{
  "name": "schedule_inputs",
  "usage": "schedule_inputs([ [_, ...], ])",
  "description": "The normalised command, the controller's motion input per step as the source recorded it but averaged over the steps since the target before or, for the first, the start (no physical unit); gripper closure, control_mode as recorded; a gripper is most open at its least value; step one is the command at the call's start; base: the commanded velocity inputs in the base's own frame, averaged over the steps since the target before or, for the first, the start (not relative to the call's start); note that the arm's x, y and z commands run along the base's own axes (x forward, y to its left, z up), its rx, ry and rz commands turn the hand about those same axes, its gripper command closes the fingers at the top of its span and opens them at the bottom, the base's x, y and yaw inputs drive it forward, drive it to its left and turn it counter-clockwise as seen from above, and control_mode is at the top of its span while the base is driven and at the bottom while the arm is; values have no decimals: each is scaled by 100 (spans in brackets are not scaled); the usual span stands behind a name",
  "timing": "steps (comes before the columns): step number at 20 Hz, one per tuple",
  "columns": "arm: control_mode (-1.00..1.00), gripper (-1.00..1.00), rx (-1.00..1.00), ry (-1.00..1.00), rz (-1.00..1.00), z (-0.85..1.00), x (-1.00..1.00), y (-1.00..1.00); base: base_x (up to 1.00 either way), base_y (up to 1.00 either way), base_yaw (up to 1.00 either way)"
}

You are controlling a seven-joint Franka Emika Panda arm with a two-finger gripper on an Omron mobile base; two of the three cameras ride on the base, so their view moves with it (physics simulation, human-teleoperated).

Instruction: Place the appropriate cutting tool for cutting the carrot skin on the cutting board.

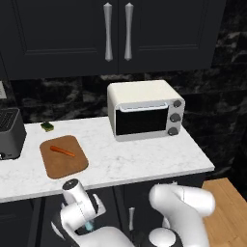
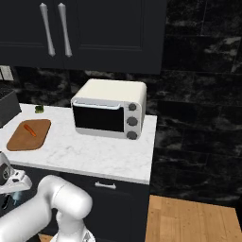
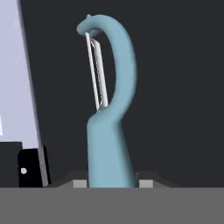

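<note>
The cutting tool (image 3: 109, 131), a peeler with a light blue handle and a slim metal blade, stands in the middle of the hand view. My gripper (image 3: 109, 183) is shut on the lower handle, one fingertip (image 3: 79, 183) on each side. My gripper (image 1: 88, 225) hangs low, below the counter's front edge, with a bit of blue showing. The brown cutting board (image 1: 65, 163) (image 2: 22, 139) lies on the counter's left part. The orange carrot (image 1: 62, 151) (image 2: 30, 130) lies on it.
A kitchen knife (image 3: 22, 109) with a silver blade and black handle lies just left of the peeler. A white toaster oven (image 1: 144, 110) (image 2: 109, 115) stands on the counter right of the board. A dark appliance (image 1: 9, 132) sits far left, a small green thing (image 1: 47, 126) behind the board.
</note>
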Motion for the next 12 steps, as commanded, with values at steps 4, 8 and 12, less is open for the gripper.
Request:
schedule_inputs([
  [4,-100,100,2,-5,0,98,-55,0,0,0,0],
  [8,-100,100,3,-1,0,100,-32,-3,0,0,0],
  [12,-100,100,8,1,0,100,-2,-3,0,0,0],
])
